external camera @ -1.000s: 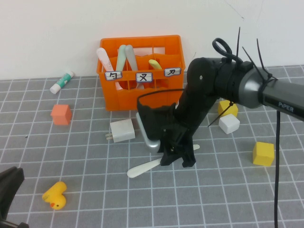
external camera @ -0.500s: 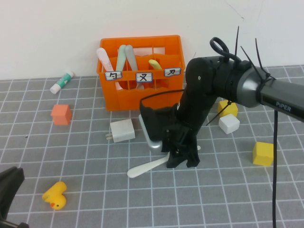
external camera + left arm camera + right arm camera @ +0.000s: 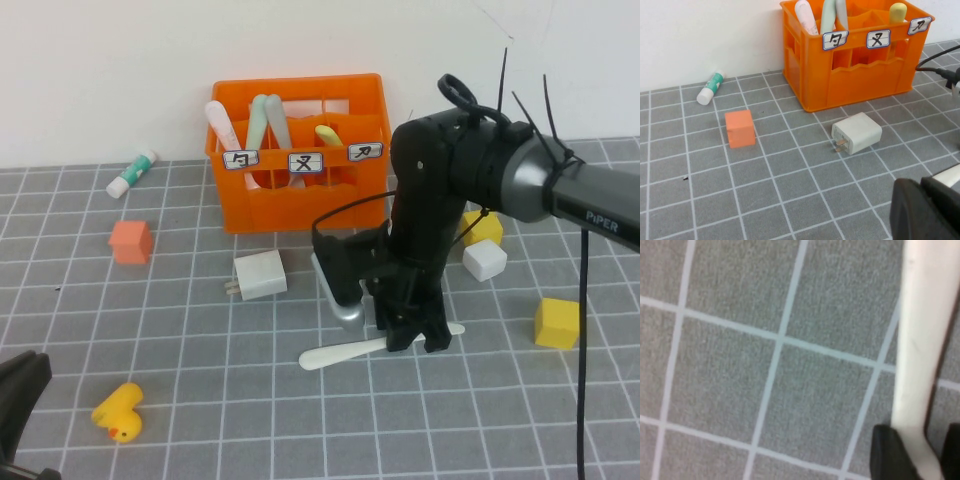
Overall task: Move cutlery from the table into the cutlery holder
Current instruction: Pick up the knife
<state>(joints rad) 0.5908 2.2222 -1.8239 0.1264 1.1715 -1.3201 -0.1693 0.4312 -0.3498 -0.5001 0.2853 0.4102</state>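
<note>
R tool [image 3: 418, 343] straddles cream-white knife [image 3: 920, 340] (wrist-only).

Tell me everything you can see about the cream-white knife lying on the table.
The cream-white knife is a matte, plastic-looking piece with a rounded end, lying flat on the grey gridded table in front of the orange cutlery holder. The right pincer stands down over its handle end, fingers on either side of it. The knife is not yet lifted.
</note>
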